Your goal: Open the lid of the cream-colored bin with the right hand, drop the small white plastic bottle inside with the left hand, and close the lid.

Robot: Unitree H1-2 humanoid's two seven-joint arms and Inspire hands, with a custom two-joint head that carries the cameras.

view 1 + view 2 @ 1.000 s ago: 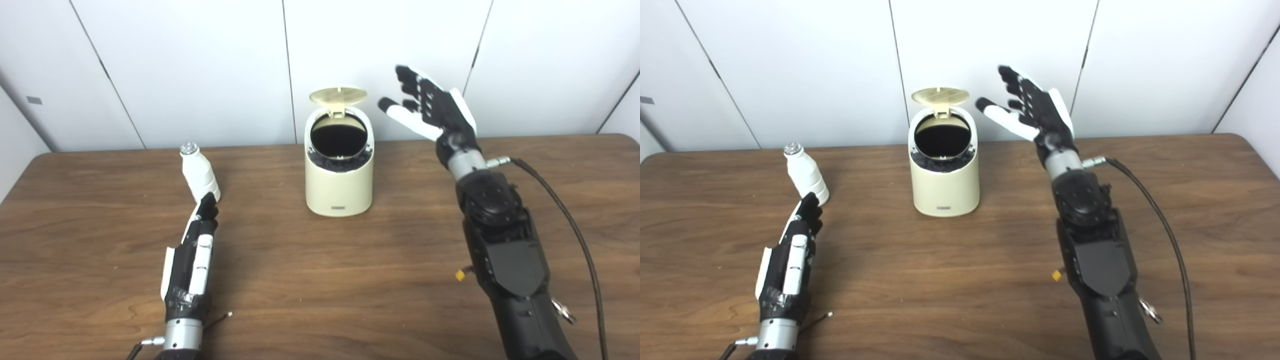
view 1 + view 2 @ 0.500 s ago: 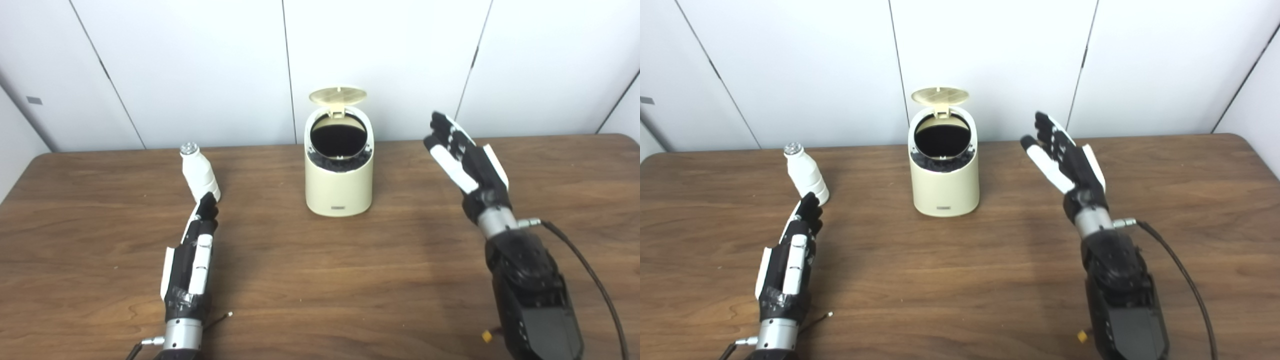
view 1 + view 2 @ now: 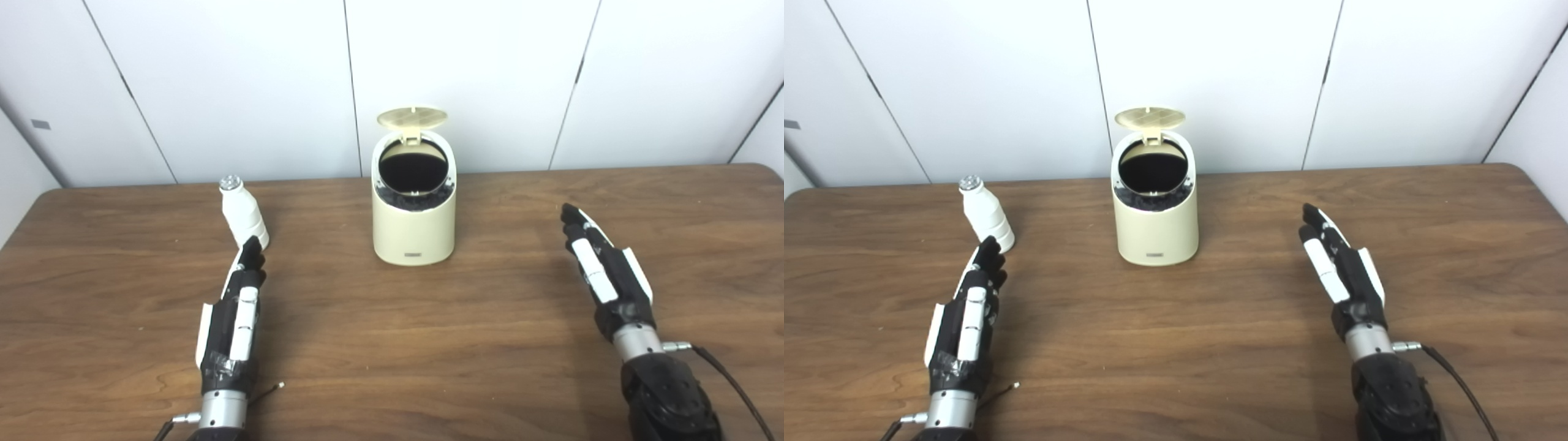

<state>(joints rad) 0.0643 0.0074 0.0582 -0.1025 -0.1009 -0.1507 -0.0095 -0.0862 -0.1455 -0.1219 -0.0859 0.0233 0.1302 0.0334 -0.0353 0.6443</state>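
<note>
Bin (image 3: pixel 414 226) stands mid-table (image 3: pixel 392 343), lid (image 3: pixel 412 117) tipped up at the back, dark inside showing. Bottle (image 3: pixel 244 213) upright on the table, left of the bin, well apart from it. Left hand (image 3: pixel 236 315) is held up, fingers straight, empty; its tips just below the bottle's base. Right hand (image 3: pixel 1344 272) low, right of the bin, fingers extended, empty.

Bin (image 3: pixel 414 229) mouth unobstructed, lid (image 3: pixel 411 116) upright behind; bottle (image 3: pixel 244 212) stands apart leftward.
</note>
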